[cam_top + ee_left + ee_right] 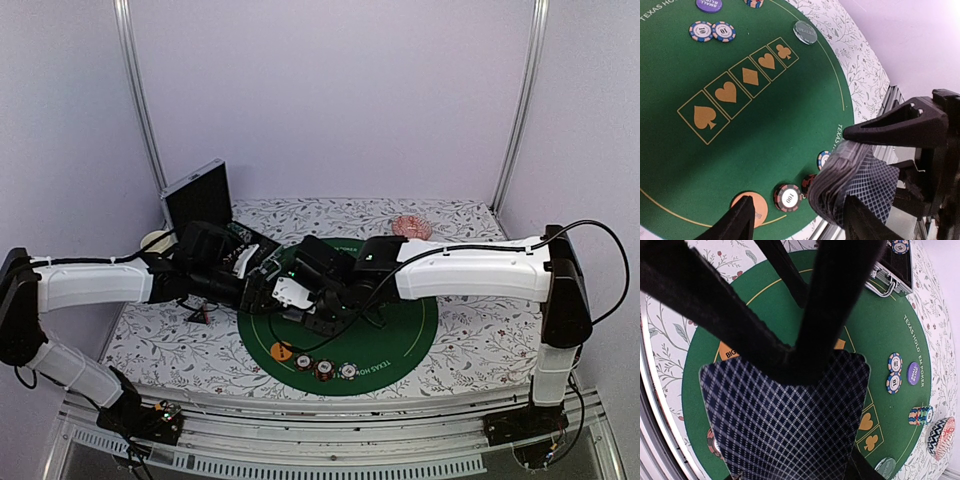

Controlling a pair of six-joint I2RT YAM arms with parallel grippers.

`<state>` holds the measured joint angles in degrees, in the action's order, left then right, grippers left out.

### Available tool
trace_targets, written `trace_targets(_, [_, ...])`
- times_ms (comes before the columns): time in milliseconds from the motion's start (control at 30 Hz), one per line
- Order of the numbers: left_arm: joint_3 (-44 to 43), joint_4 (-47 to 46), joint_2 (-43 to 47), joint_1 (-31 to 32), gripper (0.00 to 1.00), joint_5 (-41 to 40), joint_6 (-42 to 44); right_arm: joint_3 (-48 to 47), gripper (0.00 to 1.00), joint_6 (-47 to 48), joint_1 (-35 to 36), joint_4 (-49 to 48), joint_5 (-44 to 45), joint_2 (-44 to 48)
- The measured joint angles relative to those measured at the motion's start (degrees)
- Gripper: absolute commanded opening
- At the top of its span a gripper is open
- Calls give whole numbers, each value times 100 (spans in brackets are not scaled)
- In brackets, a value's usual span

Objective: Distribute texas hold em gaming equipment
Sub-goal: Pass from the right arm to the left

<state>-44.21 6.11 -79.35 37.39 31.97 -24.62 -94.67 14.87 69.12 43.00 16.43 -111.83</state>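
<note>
I am gripping a thick deck of playing cards (785, 425) with blue-and-white lattice backs in my right end effector (797, 365). Its black fingers are clamping the slightly splayed pack and holding it above the near edge of the green round felt mat (765, 130), which is lying on the floral-patterned bench (470, 340). My left end effector (799, 200) is hanging open beside the deck with its two dark fingers spread apart. One finger is sitting right at the deck's edge, and I cannot tell whether it is touching the cards.

Under the deck, along the mat's near rim, an orange round disc (752, 205) is lying just beside a dark striped poker chip (789, 197). The deck is partly hiding more chips next to it. Across the row of gold suit boxes, two blue-and-orange striped chips (712, 31) are lying side by side and touching, near a purple round disc (709, 4). A pale translucent disc (805, 32) is resting by the club box. A stack of striped chips (920, 415) is standing at the mat's edge, near a pink patterned dish (942, 437).
</note>
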Motion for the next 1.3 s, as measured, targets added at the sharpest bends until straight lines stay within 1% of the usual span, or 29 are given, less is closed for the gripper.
trace_targets(233, [-66, 245, 42, 0, 62, -98, 116, 90, 42, -2, 0, -44, 120, 0])
trace_targets(467, [-76, 323, 181, -9, 66, -105, 186, 136, 42, -4, 0, -61, 203, 0])
trace_targets(800, [-83, 162, 142, -28, 49, 129, 28, 136, 41, -4, 0, -85, 219, 0])
trace_targets(900, [-122, 57, 17, -26, 45, 227, -4, 136, 41, -4, 0, -103, 219, 0])
trace_targets(1000, [-144, 7, -52, -26, 44, 293, -31, 136, 41, -4, 0, -107, 219, 0])
trace_targets(1067, [-146, 4, -55, -26, 45, 337, -33, 138, 41, -4, 0, -107, 223, 0])
trace_targets(1300, [-151, 31, -48, -68, 66, 258, -44, 208, 41, 0, 0, -142, 289, 0])
